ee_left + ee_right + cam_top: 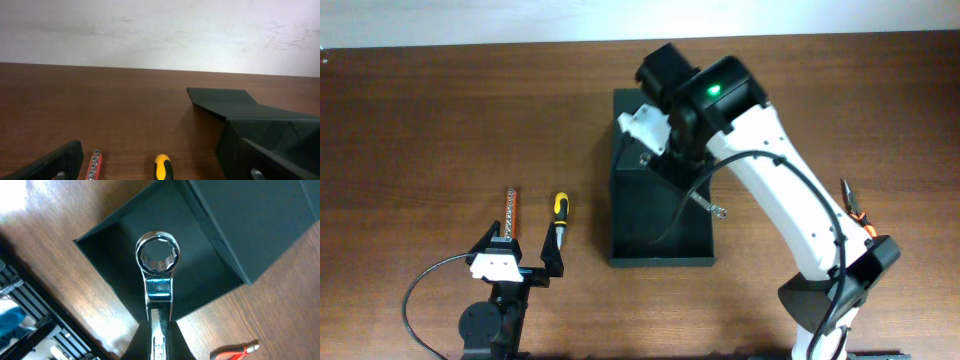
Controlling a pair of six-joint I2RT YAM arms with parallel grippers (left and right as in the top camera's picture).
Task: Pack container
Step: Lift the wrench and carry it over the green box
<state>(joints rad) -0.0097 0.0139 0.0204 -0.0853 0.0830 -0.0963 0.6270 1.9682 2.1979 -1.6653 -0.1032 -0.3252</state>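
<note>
The brown counter [440, 120] carries the container [660, 258] at its middle, a dark matte box standing open with its flap lid [220, 97] folded back on the 12 o'clock side. It looks thin-walled and light but stiff. I judge it would slide if nudged, though the dull surface should not be slippery. The best holds look like the rim of a side wall, or the flap's free edge when it is time to close it. The right fingers [140, 347] are clamped on the shank of a chrome wrench [159, 287], whose ring end hangs over the box's open inside. The wrench is hard steel, probably slick and heavy for its size. At 9 o'clock from the box, the left fingers [55, 165] stand wide apart and empty. Just beyond them lie a yellow-handled screwdriver [558, 212] and a red bit strip [510, 212]. Orange-handled pliers [853, 205] lie well off at 3 o'clock.
</note>
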